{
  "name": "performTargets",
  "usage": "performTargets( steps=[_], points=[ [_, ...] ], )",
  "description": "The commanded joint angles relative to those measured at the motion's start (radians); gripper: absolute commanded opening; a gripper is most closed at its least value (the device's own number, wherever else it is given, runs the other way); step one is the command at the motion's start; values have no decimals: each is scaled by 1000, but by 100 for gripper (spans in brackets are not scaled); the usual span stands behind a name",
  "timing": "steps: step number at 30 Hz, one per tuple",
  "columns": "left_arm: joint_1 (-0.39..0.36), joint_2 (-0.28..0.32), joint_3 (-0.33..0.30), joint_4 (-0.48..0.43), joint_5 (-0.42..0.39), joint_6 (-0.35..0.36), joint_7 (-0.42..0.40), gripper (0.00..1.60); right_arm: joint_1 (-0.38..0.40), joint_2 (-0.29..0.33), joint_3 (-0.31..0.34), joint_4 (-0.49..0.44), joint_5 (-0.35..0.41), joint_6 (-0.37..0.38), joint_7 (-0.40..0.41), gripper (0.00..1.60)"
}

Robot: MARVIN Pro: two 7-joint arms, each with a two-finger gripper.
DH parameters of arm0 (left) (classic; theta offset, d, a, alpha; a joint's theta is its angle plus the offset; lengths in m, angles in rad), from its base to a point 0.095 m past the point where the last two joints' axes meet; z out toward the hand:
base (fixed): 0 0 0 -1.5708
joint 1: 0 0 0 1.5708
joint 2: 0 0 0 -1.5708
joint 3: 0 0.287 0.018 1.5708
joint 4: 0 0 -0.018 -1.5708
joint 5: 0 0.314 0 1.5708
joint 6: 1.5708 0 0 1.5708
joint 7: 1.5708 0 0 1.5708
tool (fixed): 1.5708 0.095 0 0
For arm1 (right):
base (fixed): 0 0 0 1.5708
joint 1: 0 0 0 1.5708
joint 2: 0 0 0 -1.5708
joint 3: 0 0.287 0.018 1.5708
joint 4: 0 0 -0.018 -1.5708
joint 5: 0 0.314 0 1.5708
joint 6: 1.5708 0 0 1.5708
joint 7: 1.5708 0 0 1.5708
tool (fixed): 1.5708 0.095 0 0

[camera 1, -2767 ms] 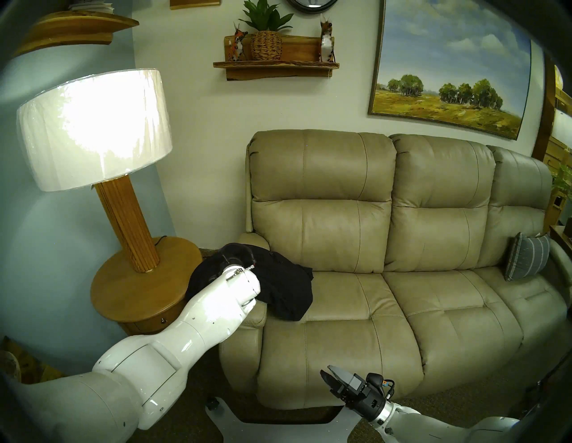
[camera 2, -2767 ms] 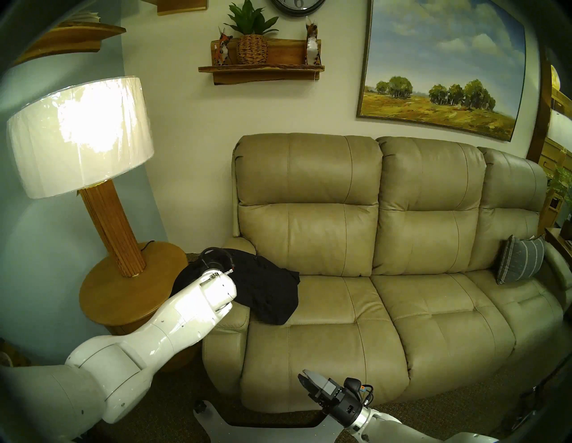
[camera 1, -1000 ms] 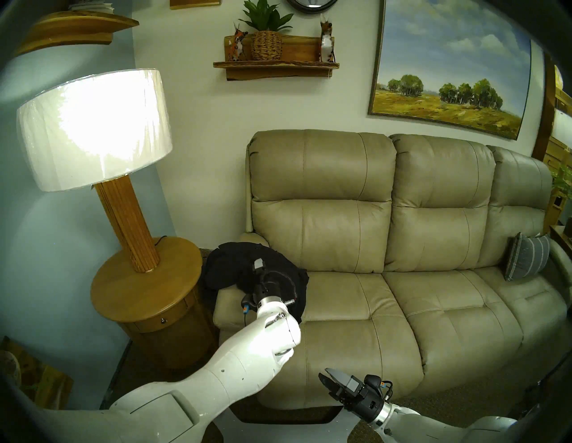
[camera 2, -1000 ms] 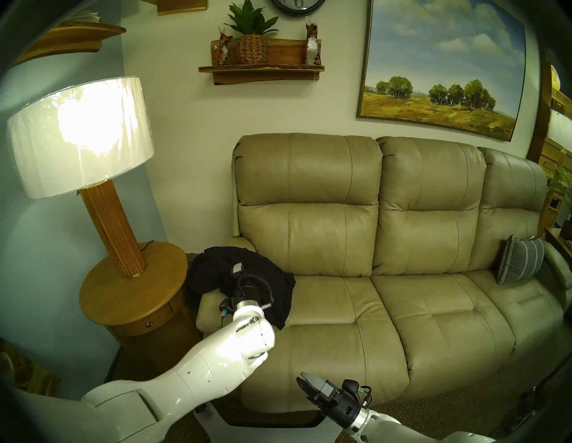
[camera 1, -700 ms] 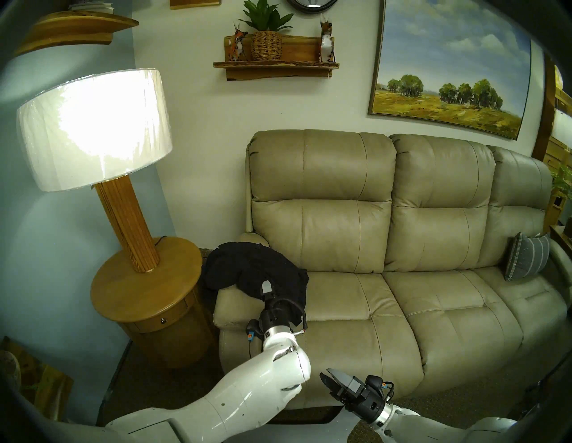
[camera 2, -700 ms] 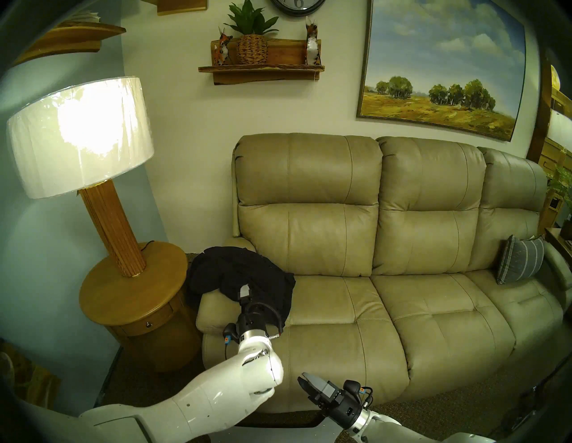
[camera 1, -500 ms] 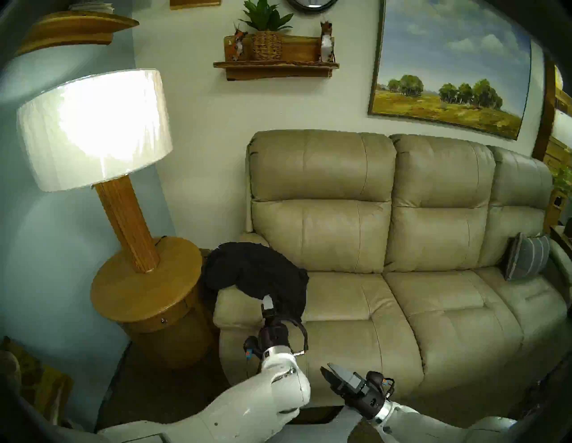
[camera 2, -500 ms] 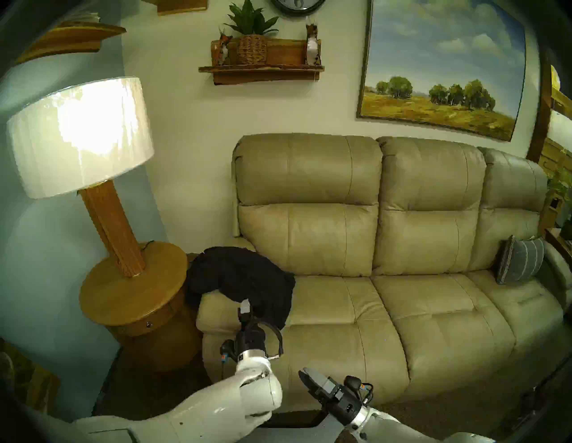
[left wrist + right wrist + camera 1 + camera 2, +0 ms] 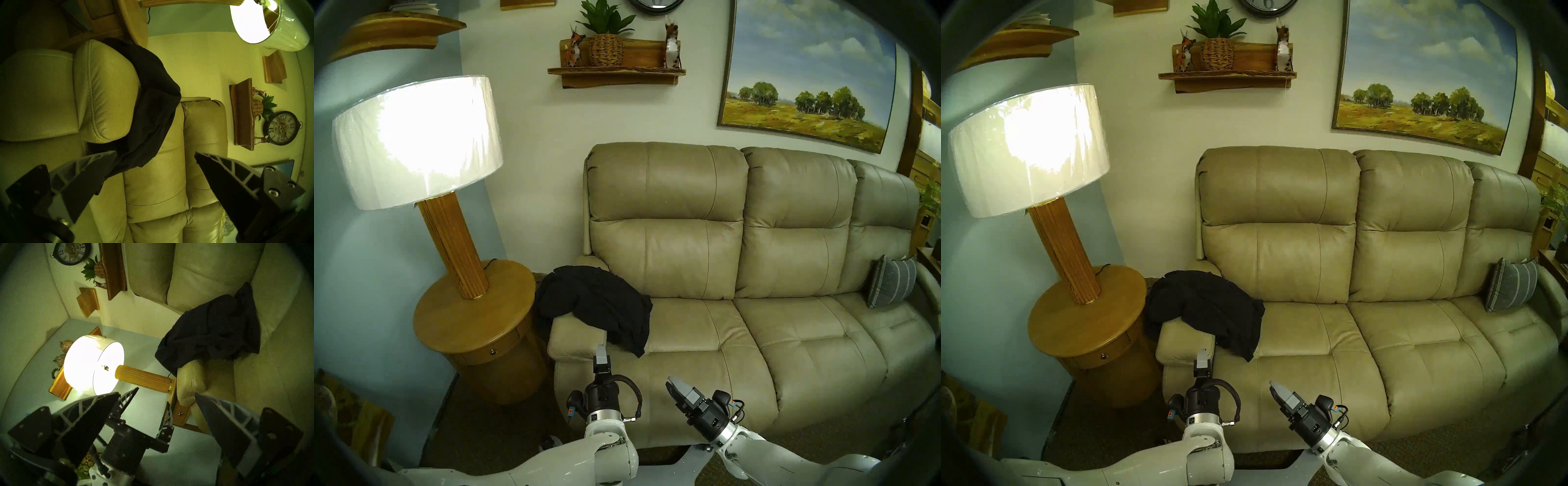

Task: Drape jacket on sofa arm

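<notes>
The left gripper has pulled back from the jacket, which now lies over the sofa arm, hanging down both sides so it stays put. From the left wrist, its jaws are open and hold nothing. From the right wrist, the right gripper waits open too.

The jacket is hiding the back of the sofa arm; its outer side is dropping out of sight.
</notes>
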Motion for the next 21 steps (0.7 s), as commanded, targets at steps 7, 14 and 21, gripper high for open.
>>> performTargets(
  steps=[7,14,21],
  points=[
    [-2,47,24,2,-15,29,-114,160,-31,38,24,-123,24,4,-115,160],
    [1,46,17,13,-34,61,-133,160,-49,68,20,-179,23,32,-164,160],
    [0,48,18,22,-53,90,-165,160,-66,88,25,-226,29,48,-207,160]
  ],
)
